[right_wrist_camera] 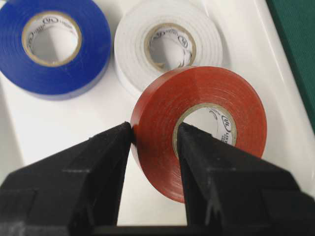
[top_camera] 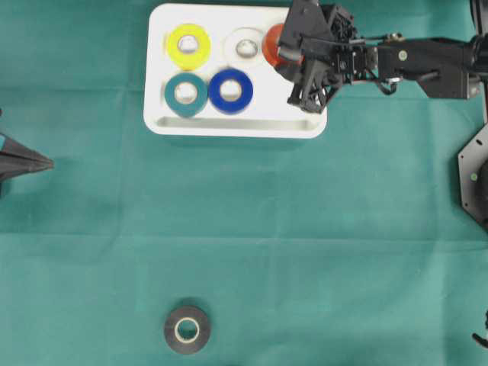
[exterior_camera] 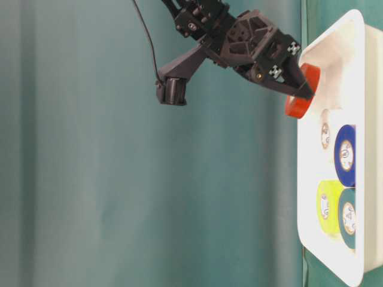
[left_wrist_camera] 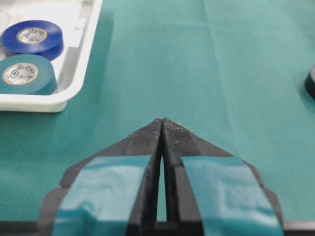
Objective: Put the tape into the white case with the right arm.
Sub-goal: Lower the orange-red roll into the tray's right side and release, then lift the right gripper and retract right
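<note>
Red tape (right_wrist_camera: 197, 130) sits on edge between my right fingers (right_wrist_camera: 113, 162), one outside, one through its core, clamped; it hangs over the white case (top_camera: 236, 126); left fingers (left_wrist_camera: 147, 142) pressed together, empty.

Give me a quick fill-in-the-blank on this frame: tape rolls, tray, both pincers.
1. The right pincer grips the ____ roll of tape above the shallow white rectangular plastic tray.
2. The left pincer is ____ and holds nothing.
3. Lying flat in the tray are ____ rolls: yellow, white, teal, blue.
4. The ____ roll of tape lies on the green cloth, outside the tray.

Missing words: red; shut; four; black
</note>
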